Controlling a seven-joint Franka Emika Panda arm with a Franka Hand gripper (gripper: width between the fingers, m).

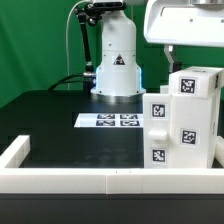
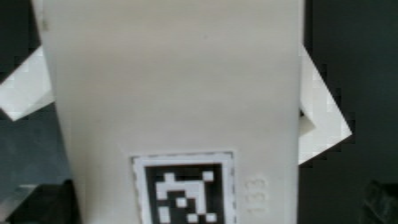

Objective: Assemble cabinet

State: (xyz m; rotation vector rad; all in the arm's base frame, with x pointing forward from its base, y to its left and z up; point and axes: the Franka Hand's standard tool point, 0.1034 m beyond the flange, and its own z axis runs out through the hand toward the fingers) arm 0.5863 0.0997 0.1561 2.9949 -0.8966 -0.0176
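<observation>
Wrist view first, since it sits nearest to the work: we see a tall white panel filling almost the whole picture, with a square black-and-white tag on it, and pale slanted shapes at either side that may be the fingers, though we cannot tell that, nor whether the gripper is released, clenched or grasping the panel. Moving out to the exterior view, the low white rim runs across the front of the black bench, and just behind it, at the exterior view's right, stands the cabinet: a white boxy stack, upright, stepped so that a lower block fronts a taller one, each face bearing tags. The arm's white wrist hangs right above the top block, and the gripper itself shows above the stack. We judge the assembly well under way, with several pieces already together, but we cannot say which parts remain, as no loose ones show on the bench. Farther back, the marker board lies flat near the middle, apart from the cabinet. Beyond it rises the arm's white base.
</observation>
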